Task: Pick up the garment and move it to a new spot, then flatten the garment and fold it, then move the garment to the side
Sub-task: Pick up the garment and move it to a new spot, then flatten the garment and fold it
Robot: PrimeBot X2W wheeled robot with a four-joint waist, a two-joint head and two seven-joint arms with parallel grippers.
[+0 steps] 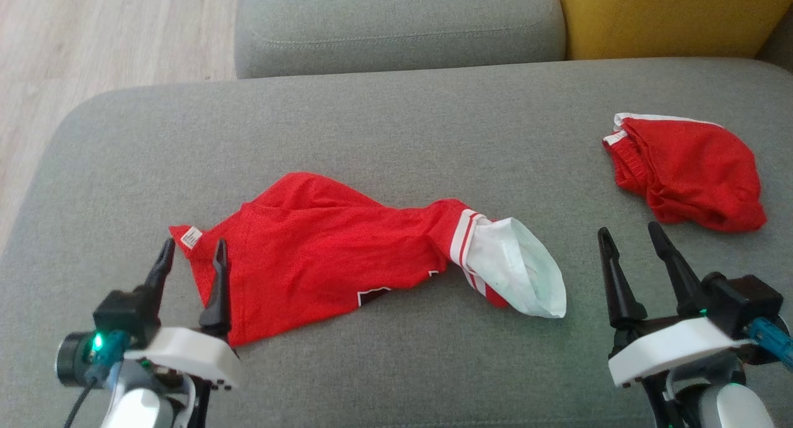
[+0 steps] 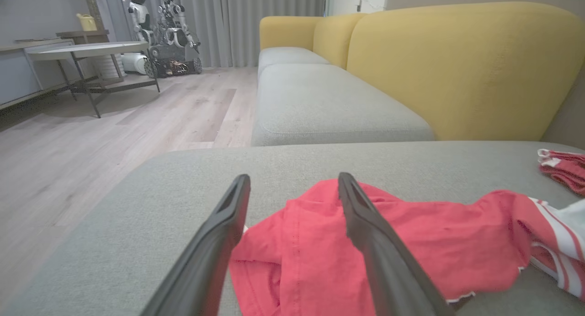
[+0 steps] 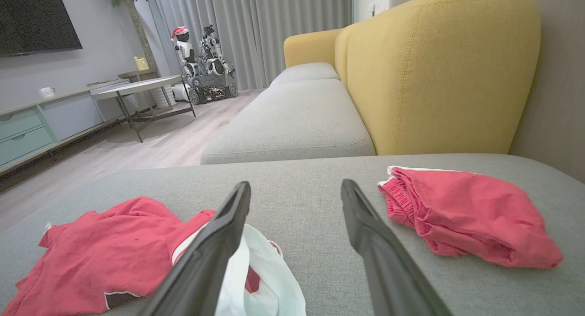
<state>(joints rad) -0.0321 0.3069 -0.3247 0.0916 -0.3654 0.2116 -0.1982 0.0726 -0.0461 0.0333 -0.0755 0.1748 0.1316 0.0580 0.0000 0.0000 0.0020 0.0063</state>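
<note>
Probably a home living room: sofa (image 3: 434,78), television (image 3: 36,18), table (image 3: 137,85).

Head camera looks down on the grey cushion (image 1: 396,118); both wrist cameras skim it low, toward the yellow backrest (image 2: 457,69)

Garment (image 1: 310,254) is lying across the middle of the sofa seat (image 1: 396,124), w/ shorts (image 1: 687,168) sitting well apart at far R. Left gripper (image 1: 193,247) is sitting at the garment's L corner, on the near side; right gripper (image 1: 629,230) is sitting just in front of the shorts. Behind the seat a 2nd cushion (image 1: 396,19) is lying, w/ backrest (image 1: 669,16) standing to its R & floor (image 1: 93,38) stretching off to the L.
</note>
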